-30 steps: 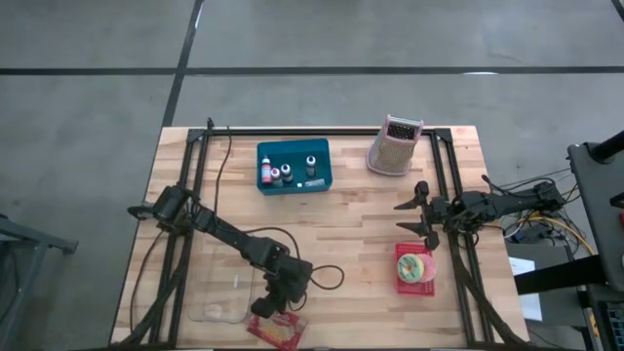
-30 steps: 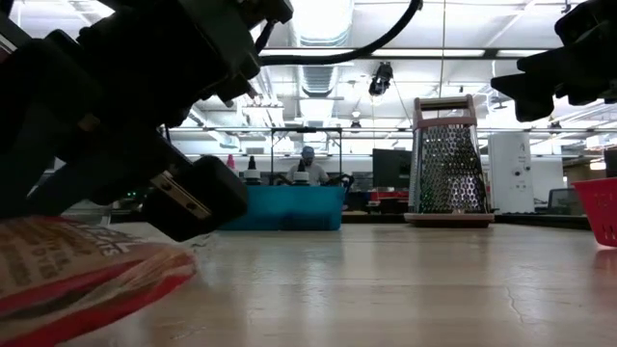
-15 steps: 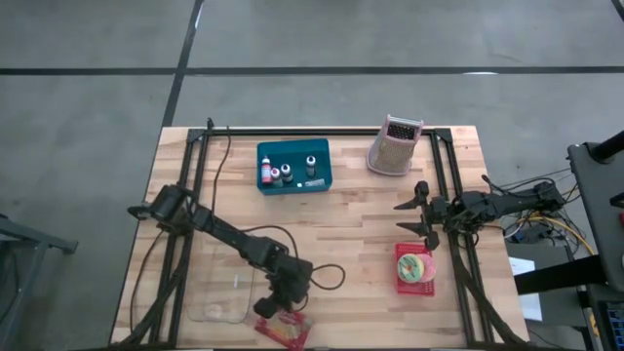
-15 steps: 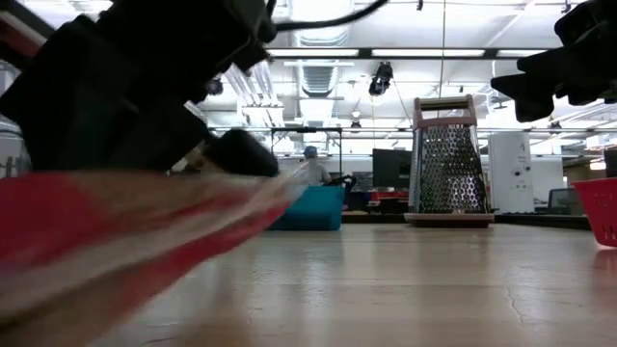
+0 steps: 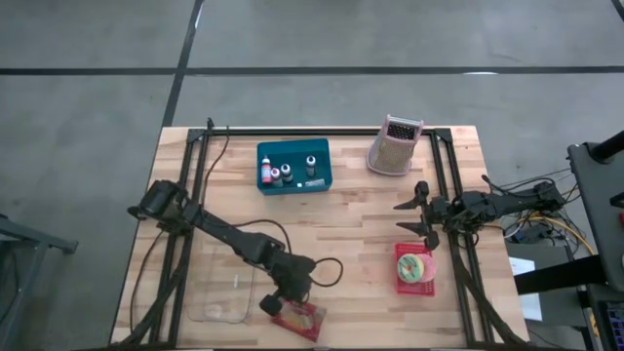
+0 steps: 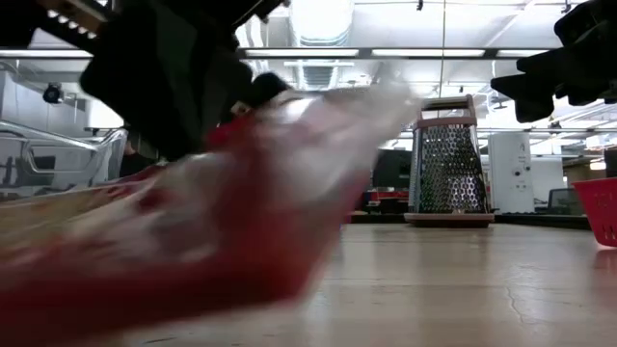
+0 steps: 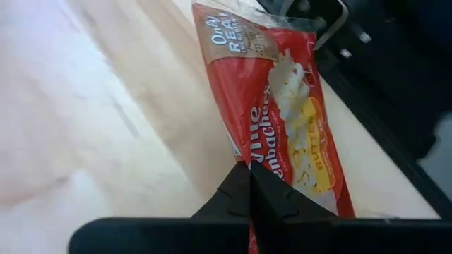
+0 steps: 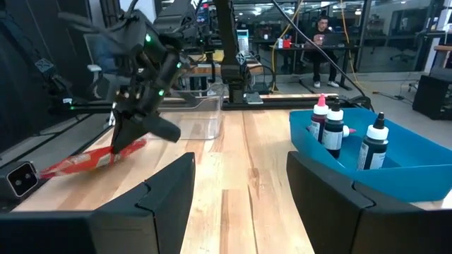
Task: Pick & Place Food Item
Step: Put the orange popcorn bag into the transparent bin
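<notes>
currently: popcorn bag (image 5: 299, 318) at table's (image 5: 361, 214) six o'clock edge
left gripper (image 5: 276, 303) clamped on bag's corner, beside clear dish (image 5: 220, 292); right gripper (image 5: 416, 215) fingers apart at three o'clock.

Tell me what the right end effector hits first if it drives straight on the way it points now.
Probably nothing close. The open right end effector points across bare table toward the left arm. Its own view shows free wood ahead, the blue bin off to one side, and the left end effector holding the popcorn bag far off.

Three bottles (image 5: 291, 173), one popcorn bag (image 5: 299, 318)
</notes>
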`<action>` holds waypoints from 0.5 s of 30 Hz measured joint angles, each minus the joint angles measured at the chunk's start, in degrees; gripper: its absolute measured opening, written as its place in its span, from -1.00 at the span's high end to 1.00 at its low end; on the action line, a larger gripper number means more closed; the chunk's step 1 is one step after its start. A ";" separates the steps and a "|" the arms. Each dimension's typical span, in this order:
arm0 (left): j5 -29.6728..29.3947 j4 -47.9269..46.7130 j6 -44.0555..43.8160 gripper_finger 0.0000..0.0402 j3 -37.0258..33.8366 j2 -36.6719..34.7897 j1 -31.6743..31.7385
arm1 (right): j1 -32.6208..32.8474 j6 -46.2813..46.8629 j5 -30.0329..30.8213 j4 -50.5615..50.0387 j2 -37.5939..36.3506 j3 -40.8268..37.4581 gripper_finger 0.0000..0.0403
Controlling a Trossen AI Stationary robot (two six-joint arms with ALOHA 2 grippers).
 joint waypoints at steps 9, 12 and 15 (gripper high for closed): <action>-9.65 6.45 2.61 1.00 -1.17 -3.48 -1.01 | 0.02 0.23 -0.20 -0.04 0.04 0.00 -0.09; -12.15 11.71 3.43 1.00 -3.27 -5.47 -1.01 | 0.02 0.18 -0.22 -0.05 0.02 0.00 -0.09; -15.01 16.59 4.98 1.00 -5.74 -8.38 -1.01 | 0.02 0.03 -0.22 0.03 0.00 0.00 -0.09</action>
